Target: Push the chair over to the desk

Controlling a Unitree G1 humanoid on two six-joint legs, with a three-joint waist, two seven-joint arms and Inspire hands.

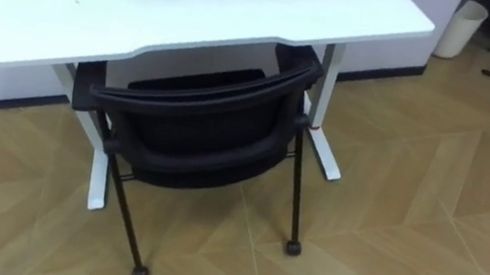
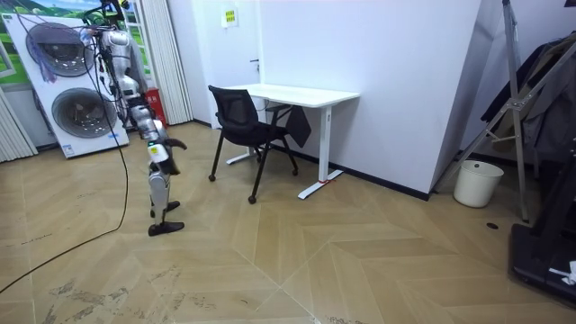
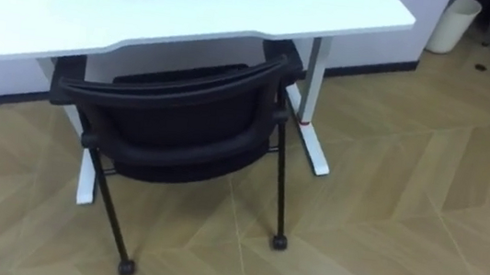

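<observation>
**Room view: chair sits part way under counter, robot well back**

Seen from the head cameras, the black chair (image 1: 201, 119) stands with its seat partly beneath the white counter (image 1: 194, 11) and its backrest outside the front edge, turned a little so its right side sits deeper. The room view places the robot well apart from it on open wood floor (image 1: 422, 204). One of its hands (image 2: 180, 144) is spread open; at that range it cannot be told whether the other is spread or closed.

The chair looks light, with a thin stiff metal frame and casters (image 1: 140, 274) that should roll freely on the smooth boards. The curved top rail of the backrest is the likely place to push, with even pressure at both ends. An off-centre shove would probably swing it.

Room is tight at the sides. The counter's white legs (image 1: 326, 119) flank the chair, the right one just beside the chair frame. A white bin (image 1: 461, 28) stands well apart to the right.
</observation>
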